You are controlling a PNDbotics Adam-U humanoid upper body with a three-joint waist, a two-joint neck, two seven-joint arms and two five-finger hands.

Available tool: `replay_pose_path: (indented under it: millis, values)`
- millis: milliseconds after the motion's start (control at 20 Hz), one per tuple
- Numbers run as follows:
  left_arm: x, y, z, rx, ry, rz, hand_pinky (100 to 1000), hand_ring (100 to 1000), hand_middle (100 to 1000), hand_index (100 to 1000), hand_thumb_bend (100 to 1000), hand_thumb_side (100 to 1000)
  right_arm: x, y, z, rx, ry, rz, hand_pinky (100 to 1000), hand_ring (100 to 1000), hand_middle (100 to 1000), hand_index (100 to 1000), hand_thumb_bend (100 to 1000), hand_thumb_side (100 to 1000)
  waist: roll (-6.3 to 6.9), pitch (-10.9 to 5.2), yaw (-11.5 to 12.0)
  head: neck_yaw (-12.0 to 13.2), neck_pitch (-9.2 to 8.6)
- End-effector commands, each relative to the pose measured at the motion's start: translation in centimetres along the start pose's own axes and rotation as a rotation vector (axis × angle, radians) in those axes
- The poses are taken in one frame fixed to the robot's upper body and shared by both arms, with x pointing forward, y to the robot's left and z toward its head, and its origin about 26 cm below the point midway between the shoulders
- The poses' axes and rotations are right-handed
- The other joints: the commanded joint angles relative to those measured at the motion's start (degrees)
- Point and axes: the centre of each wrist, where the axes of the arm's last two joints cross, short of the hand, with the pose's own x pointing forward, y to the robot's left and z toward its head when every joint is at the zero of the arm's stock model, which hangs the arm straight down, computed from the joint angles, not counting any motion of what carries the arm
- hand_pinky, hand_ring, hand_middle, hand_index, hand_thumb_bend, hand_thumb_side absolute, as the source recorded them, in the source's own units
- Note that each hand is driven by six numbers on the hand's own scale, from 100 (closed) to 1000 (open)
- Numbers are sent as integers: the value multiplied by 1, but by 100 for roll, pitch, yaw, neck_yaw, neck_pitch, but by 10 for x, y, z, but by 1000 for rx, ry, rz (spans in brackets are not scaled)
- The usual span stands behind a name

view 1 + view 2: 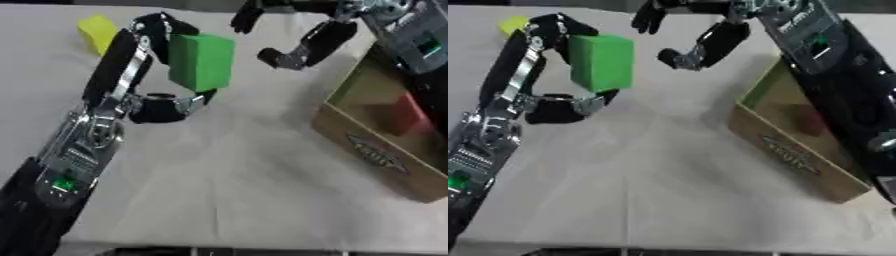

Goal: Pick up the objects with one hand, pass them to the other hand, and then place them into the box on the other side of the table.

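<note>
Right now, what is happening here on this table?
The robot's left hand holds a green block above the table, its fingers curled round it. The right hand hangs open just beside the block, not touching it, as if to receive it. A cardboard box stands on the right side with something red inside. A yellow block lies at the far left.

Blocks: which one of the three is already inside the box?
The red block, lying in the box. The green block is held in the left hand, and the yellow block rests on the table.
</note>
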Motion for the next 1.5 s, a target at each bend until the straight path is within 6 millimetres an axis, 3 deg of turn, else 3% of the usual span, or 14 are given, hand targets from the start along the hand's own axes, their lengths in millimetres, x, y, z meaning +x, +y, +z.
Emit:
replay_pose_path:
  millis: [50, 750, 1500]
  values:
    - [8, 4, -7, 8, -45, -9, 466, 415, 358, 555, 100, 100, 6, -11, 0, -9, -10, 40, 1000, 796, 774, 866, 164, 224, -74, -151, 19, -33, -37]
    - [7, -6, -10, -15, -45, 7, 461, 411, 353, 553, 100, 101, 12, -14, -4, -28, -36, 54, 1000, 800, 776, 879, 254, 276, -85, -138, 78, -89, -38]
    - [11, -9, -14, 1, -64, 3, 461, 412, 352, 551, 100, 100, 14, -11, -7, 29, -51, 7, 1000, 804, 779, 886, 244, 263, -82, -104, 118, -124, -31]
